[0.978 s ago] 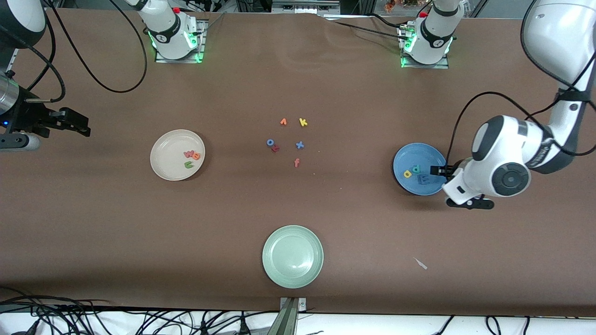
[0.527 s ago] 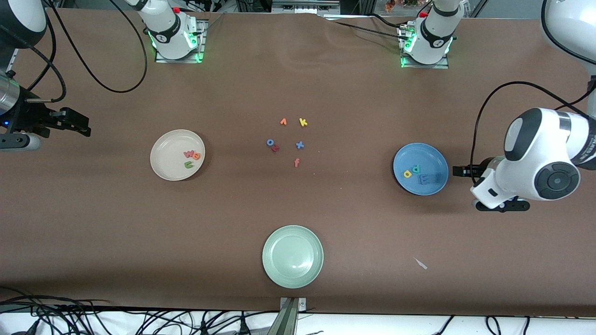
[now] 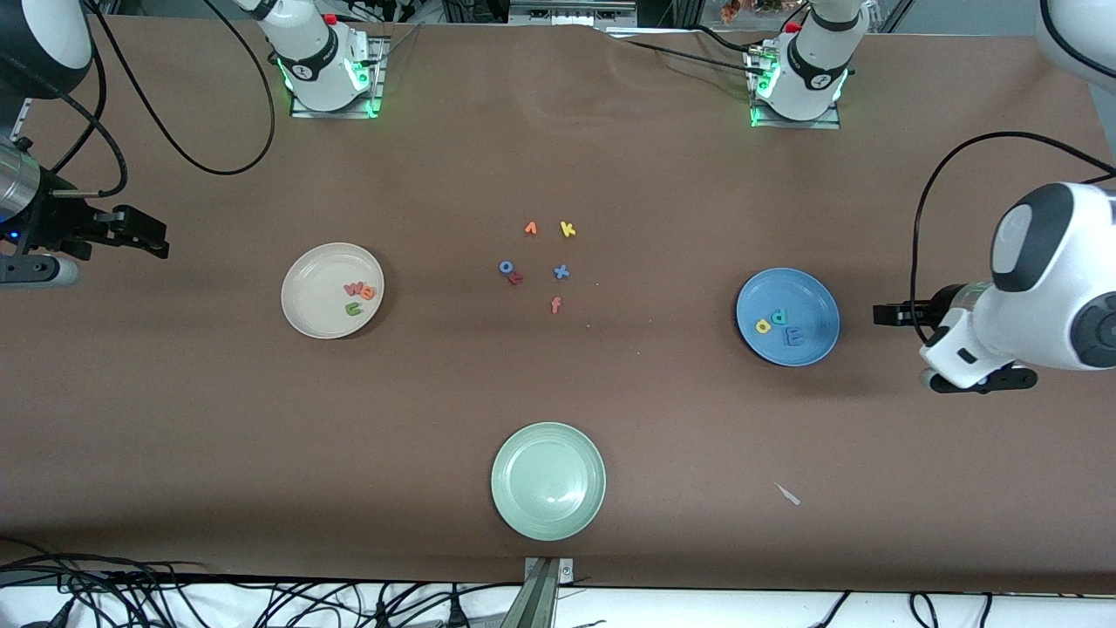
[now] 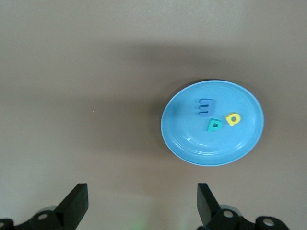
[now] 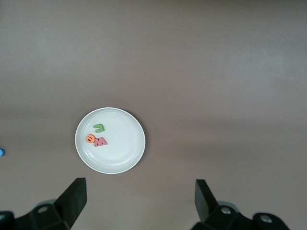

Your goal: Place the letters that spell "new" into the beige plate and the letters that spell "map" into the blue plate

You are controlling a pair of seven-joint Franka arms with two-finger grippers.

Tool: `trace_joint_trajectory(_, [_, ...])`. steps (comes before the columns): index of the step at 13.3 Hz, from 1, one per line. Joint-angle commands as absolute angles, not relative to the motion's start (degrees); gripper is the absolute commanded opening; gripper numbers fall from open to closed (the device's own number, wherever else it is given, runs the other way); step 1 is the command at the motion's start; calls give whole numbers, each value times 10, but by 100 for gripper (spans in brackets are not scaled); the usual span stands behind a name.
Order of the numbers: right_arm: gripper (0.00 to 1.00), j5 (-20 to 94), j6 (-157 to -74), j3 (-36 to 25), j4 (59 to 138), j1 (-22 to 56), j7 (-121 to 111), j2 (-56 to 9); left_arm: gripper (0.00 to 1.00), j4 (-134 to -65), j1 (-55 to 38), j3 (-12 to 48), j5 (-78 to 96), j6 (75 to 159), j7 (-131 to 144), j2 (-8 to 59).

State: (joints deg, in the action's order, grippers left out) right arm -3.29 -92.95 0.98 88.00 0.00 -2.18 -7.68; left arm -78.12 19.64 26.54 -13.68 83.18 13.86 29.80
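Both sets of fingers are spread wide and hold nothing: the left gripper [image 3: 882, 315] hangs over bare table just beside the blue plate [image 3: 815, 301], toward the left arm's end, and the right gripper [image 3: 150, 234] waits over the table at the right arm's end, well apart from the beige plate [image 3: 309, 292]. Over the last second the left arm has drawn back from above the blue plate, where its gripper was, and now stands clear of the rim. That suggests the last drop is done. In the blue plate lie the blue m [image 3: 793, 335], the teal p [image 3: 780, 317] and the yellow a [image 3: 763, 326]; in the beige plate lie the pinkish-red w [image 3: 353, 288], the orange e [image 3: 368, 292] and the olive-green n [image 3: 353, 308]. The pale green plate [image 3: 548, 481], nearest the front camera, holds nothing, and the spare letters [image 3: 540, 262] sit mid-table between the two filled plates. The task looks complete.
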Motion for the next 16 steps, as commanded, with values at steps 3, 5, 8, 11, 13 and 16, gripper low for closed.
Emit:
trace_joint_trajectory(3, [100, -40, -924, 11, 864, 2, -17, -82, 100, -833, 84, 71, -7, 831, 51, 182])
trace_joint_trajectory(5, [100, -40, -924, 11, 862, 2, -17, -82, 100, -845, 57, 24, 10, 832, 22, 135])
trace_joint_trajectory(8, [100, -40, -924, 11, 862, 2, -17, -82, 100, -868, 41, 9, 9, 832, 0, 60])
trace_joint_trajectory(11, [100, -40, -923, 11, 854, 2, -17, -82, 100, -871, 38, 13, 0, 855, -3, 17])
trace_joint_trajectory(13, [100, -40, -923, 11, 854, 1, -17, -82, 100, -910, 41, 23, -2, 910, 1, -5])
trace_joint_trajectory(16, [100, -40, -923, 11, 854, 1, -18, -83, 100, -942, 36, 24, -1, 941, 3, -21])
